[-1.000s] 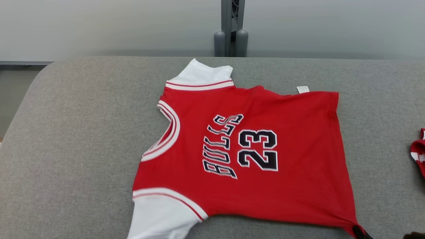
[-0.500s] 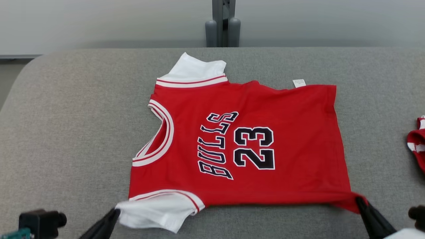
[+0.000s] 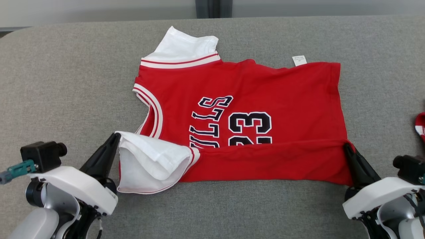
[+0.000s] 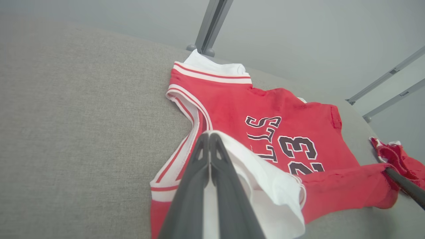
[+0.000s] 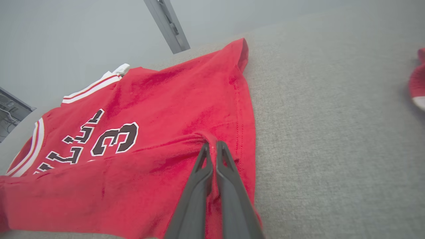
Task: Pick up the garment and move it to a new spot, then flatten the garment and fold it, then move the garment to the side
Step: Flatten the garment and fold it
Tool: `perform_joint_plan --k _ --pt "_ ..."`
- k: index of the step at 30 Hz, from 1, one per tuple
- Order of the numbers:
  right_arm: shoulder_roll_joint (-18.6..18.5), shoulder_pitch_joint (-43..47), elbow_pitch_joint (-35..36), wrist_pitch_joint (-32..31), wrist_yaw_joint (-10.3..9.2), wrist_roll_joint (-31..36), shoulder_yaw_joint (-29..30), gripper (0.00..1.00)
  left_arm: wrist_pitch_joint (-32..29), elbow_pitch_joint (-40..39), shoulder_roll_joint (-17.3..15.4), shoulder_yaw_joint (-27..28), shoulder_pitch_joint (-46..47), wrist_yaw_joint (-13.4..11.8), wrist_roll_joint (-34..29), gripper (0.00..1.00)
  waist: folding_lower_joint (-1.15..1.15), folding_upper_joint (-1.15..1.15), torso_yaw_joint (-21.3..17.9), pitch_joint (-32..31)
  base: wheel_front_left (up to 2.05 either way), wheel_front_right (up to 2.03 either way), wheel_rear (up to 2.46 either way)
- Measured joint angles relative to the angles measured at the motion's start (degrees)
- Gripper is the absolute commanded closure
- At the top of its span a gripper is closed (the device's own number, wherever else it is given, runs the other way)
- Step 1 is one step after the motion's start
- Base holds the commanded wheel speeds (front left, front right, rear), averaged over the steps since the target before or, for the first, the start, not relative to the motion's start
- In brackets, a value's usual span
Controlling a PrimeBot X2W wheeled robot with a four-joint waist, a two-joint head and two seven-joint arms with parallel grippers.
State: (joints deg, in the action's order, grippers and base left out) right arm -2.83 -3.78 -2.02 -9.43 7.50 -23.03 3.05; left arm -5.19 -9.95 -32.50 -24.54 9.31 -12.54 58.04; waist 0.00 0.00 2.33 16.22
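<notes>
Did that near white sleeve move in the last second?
Yes. The left gripper has carried the near white sleeve up over the jersey, toward the far white sleeve, partly hiding the BULLS lettering.

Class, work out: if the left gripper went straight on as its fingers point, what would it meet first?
Probably the jersey at its striped neckline, just beyond the left gripper; depth is unclear.

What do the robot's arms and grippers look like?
Left gripper and right gripper: long, tapering dark fingers on glossy white wrist shells. A black camera block beside each wrist; the left's has a teal connector. Dark cables by the right wrist.
</notes>
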Motion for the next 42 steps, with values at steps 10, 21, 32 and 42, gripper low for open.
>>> perform_joint_plan --k 10,21,32,42 --pt "0.1 -7.6 -8.4 1.9 0.0 2.5 -3.1 1.0 1.5 15.5 5.0 -2.3 10.4 5.7 -0.9 1.0 0.0 0.0 -0.2 3.3 0.0 0.0 0.0" --pt "0.1 -6.3 -7.7 9.2 0.0 -0.2 -0.8 0.0 10.4 22.2 8.4 -0.6 11.5 6.2 -2.2 0.0 0.0 0.0 -0.2 1.5 0.0 0.0 0.0" --pt "0.1 -4.4 -0.4 16.8 0.0 7.1 1.4 0.0 19.6 15.6 6.9 3.6 7.4 -1.0 -12.8 0.0 0.0 0.0 -1.1 -2.4 0.0 0.0 0.0" --pt "0.1 0.9 1.8 17.6 0.0 13.5 -0.4 0.0 20.1 8.2 8.2 6.3 -1.3 -3.5 -21.2 0.0 0.0 0.0 -0.7 -6.3 0.0 0.0 0.0"
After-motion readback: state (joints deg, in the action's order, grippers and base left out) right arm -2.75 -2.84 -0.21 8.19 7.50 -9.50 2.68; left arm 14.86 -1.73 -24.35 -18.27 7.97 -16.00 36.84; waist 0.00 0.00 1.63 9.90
